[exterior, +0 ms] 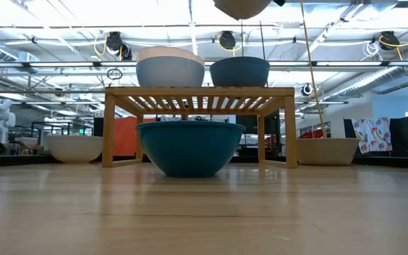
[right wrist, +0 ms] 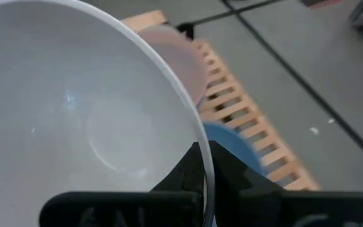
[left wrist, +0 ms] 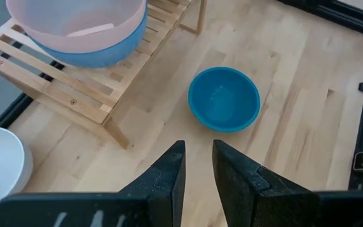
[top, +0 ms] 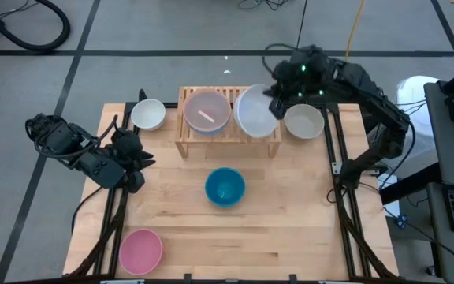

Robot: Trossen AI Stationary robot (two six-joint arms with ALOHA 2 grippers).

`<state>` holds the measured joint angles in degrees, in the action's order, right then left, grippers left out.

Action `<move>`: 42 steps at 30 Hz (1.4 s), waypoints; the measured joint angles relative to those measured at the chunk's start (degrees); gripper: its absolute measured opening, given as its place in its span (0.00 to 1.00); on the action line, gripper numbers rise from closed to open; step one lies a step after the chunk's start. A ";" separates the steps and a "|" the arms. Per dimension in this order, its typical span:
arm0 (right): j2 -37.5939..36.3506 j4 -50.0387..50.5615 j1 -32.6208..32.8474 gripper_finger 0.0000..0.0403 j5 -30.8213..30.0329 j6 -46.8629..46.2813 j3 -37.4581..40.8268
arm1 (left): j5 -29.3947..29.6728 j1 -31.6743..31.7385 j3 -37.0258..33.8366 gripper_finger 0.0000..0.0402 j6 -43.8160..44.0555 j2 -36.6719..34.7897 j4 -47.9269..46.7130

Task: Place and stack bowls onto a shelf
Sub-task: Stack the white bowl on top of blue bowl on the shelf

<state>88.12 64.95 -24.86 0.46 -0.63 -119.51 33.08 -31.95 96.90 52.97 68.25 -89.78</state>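
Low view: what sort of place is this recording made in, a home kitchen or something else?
Most likely a robotics lab or workshop hall, not a kitchen. Behind the shelf the low view shows an open ceiling with pipes and cable reels, and a white humanoid figure stands far off. The high view shows grey floor with tape lines.

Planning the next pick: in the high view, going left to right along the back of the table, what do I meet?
White bowl on the table → peach bowl stacked on the shelf → white bowl in the right gripper above the shelf's right side → white bowl on the table.
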 joint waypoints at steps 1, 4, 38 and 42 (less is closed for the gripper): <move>0.52 -0.07 -1.33 0.00 1.01 0.83 -0.77 | 0.01 0.10 0.00 0.21 0.45 0.00 0.00; 2.03 0.46 -4.71 0.00 5.81 1.58 -1.76 | 0.00 0.72 0.00 0.21 1.97 0.00 0.00; 17.98 8.55 -14.95 0.03 8.64 24.41 -1.74 | -0.02 6.39 0.00 0.21 5.88 0.00 0.02; 18.00 8.39 -14.95 0.08 8.56 25.38 -1.72 | -0.05 6.39 0.00 0.21 6.06 0.00 0.02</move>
<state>106.13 73.33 -39.81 9.02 24.75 -121.23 33.03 -25.56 96.90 59.04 68.25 -89.76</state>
